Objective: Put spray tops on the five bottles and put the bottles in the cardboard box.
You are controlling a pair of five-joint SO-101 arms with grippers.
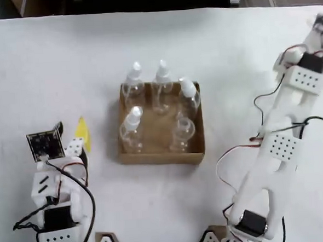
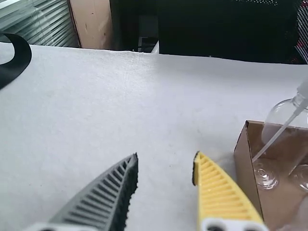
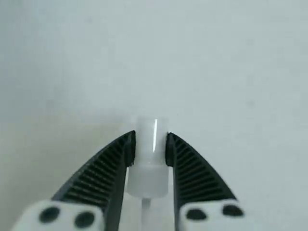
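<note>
Right gripper (image 3: 150, 138) pinches the last spray top (image 3: 147, 168), far right of the table. In the cardboard box (image 1: 161, 155), four bottles are capped and the near-right bottle (image 1: 182, 132) is bare. Next, I'd say: carry the top over and thread its stem in. Left gripper (image 2: 166, 168) waits left of the box, fingers spread.

This looks like a robotics lab or hobby workshop bench. A table (image 1: 48, 62) draped in white cloth carries two white plastic arms, the left arm (image 1: 57, 215) and the right arm (image 1: 278, 152), with loose bare wires (image 1: 92, 205) and an uncased camera board (image 1: 45, 143) (nothing factory-finished). Past the far edge is a dim room, with window blinds (image 2: 33, 24) at far left and a wooden panel (image 2: 91, 24) beside them.
</note>
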